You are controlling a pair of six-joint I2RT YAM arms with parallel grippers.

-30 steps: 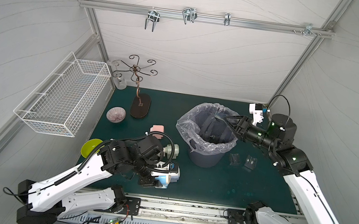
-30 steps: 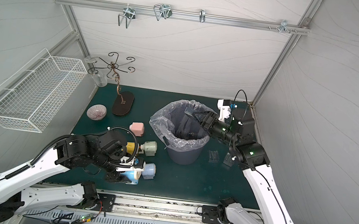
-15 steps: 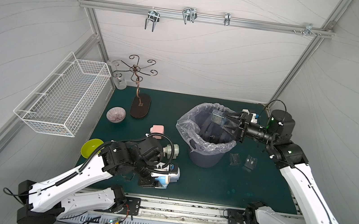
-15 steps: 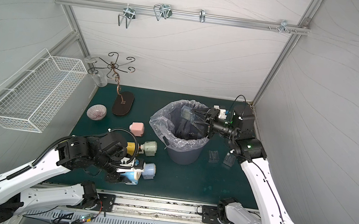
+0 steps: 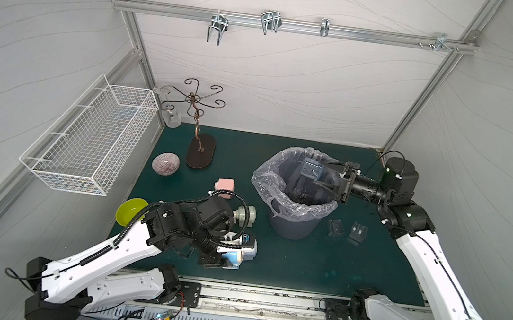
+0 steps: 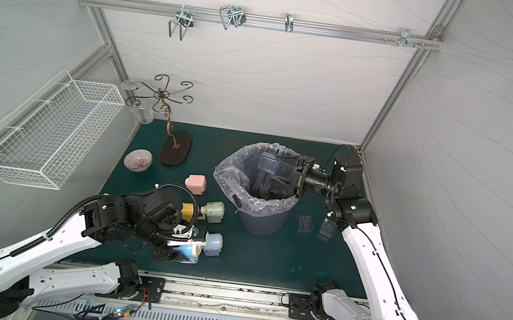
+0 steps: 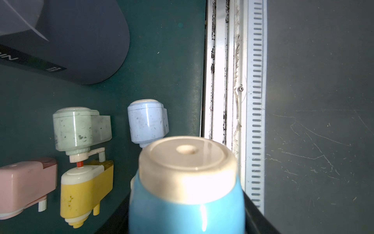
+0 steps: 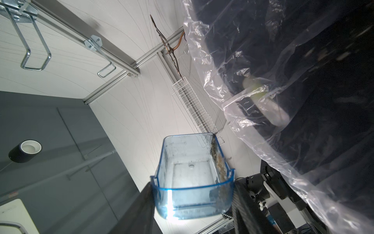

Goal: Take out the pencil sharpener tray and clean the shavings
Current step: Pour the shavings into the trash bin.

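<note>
Two grippers in view, both gripping.

Right gripper [image 5: 322,174]: jaws set narrow on the tray [image 5: 311,169], a clear blue-tinted box. The tray is pinched by its two sides and projects forward past the fingertips. It is held in the air over the mouth of the bin [image 5: 293,226], above the plastic liner [image 5: 265,182] and touching neither.

Wrist view: the tray's open face looks back toward the camera. Its floor shows mostly bare, with fine specks. A brown crust of shavings [image 8: 217,162] clings along one side wall, the wall next to the right-hand finger and nearest the liner. More dark crumbs lie at the bottom of the bin, straight below the gripper, in both top views.

Two other clear trays [image 5: 335,226] [image 5: 358,231] lie on the mat [image 5: 301,267] beside the bin, below and behind this gripper, under the forearm.

Left gripper [image 5: 218,261]: closed on the blue sharpener [image 7: 186,192], one finger on each flank, its cream end pointing away from the wrist. It is low at the mat's front edge.

Just past the fingertips stands a pale blue sharpener [image 7: 147,121]. Further to the side are the green [image 7: 81,127], yellow [image 7: 85,192] and pink [image 7: 26,184] ones, all apart from the gripper.
</note>
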